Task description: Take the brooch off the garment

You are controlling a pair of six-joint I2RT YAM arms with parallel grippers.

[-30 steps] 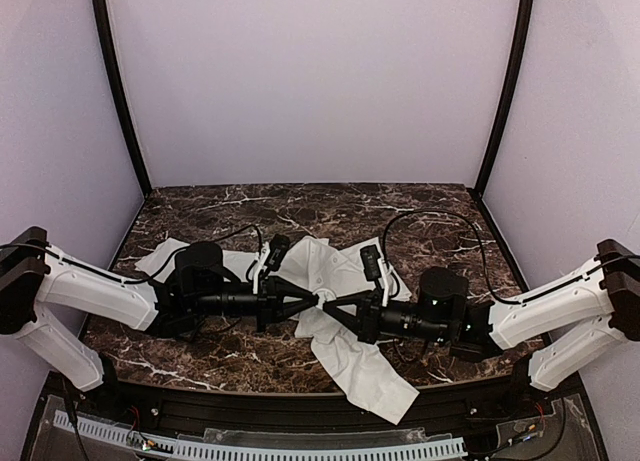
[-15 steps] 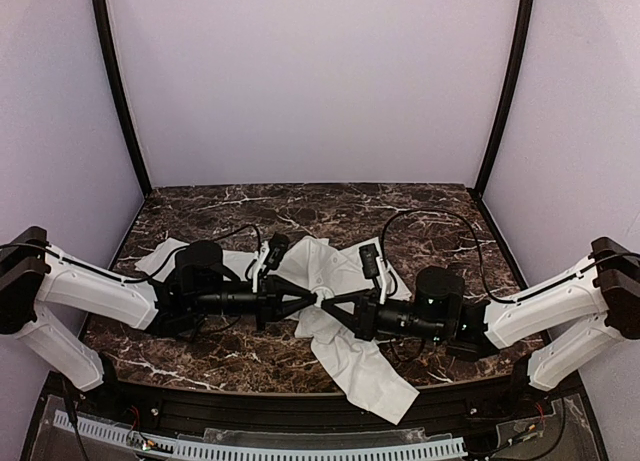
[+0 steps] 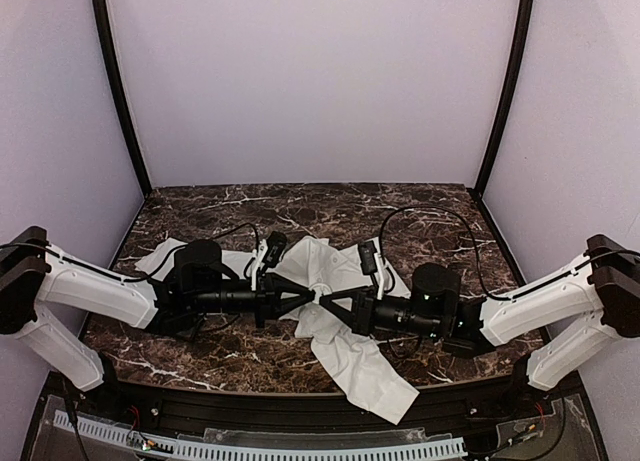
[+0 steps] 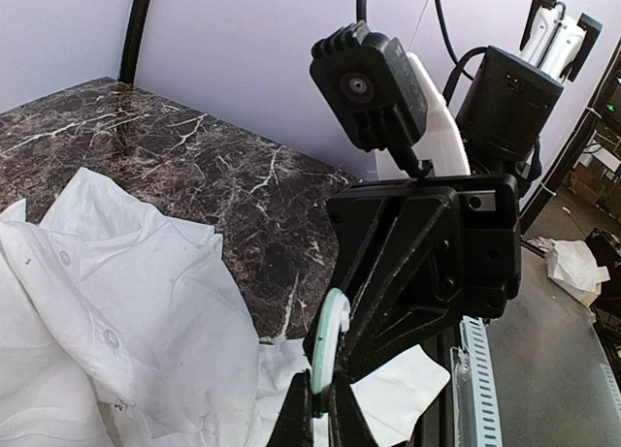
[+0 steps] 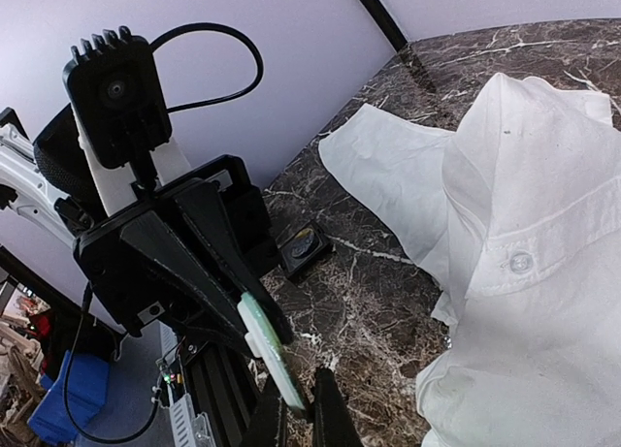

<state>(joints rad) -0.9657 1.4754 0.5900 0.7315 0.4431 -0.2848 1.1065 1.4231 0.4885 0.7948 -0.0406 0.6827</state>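
The brooch [image 3: 320, 294] is a small round pale-green disc with a white back, held edge-on above the white shirt [image 3: 335, 266]. My left gripper [image 3: 312, 297] and right gripper [image 3: 329, 299] meet tip to tip on it. In the left wrist view my left gripper [image 4: 318, 420] is shut on the lower rim of the brooch [image 4: 330, 350], with the right gripper's black fingers [image 4: 408, 272] close behind it. In the right wrist view my right gripper [image 5: 292, 420] is shut on the brooch [image 5: 270, 352]. No cloth shows on the disc there.
The shirt [image 4: 126, 311] lies crumpled across the dark marble table [image 3: 430, 221], one sleeve reaching the near edge [image 3: 375, 381]. A small black square tray [image 5: 304, 246] sits on the table under the left arm. Cables loop behind both wrists.
The right arm has eased a little to the left, and the meeting point of the two grippers with the brooch has shifted slightly left. Both grips are unchanged.
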